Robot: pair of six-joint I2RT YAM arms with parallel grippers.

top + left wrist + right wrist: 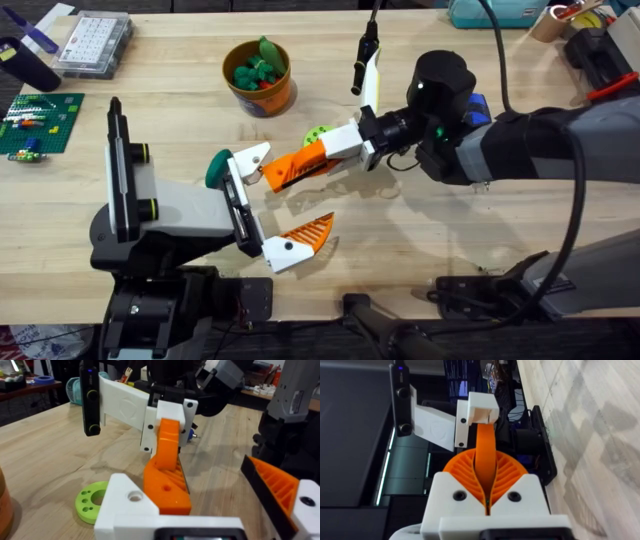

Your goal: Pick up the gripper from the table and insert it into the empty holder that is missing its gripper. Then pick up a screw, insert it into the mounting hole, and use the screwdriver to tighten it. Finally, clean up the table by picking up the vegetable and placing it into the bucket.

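Gripping the gripper (300, 163) in our right claw (352, 140), we hold it above the counter (180, 120), its tip touching the holder (238, 205) on our left arm, whose claw (262, 205) stands released; the bucket (259, 78) sits beyond

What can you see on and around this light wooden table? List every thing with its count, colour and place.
Light wooden table: one, pale.
Round plastic bucket: one, orange-brown, far centre.
Toy vegetables: several, green, inside the bucket.
Flat disc with holes: one, lime green, mid-table.
Clear plastic compartment box: one, far left.
Studded baseplate: one, green, left edge.
Long ribbed plastic finger: one, orange, held mid-table.
Left gripper: white and orange, open.
Right gripper: white, shut on the finger.
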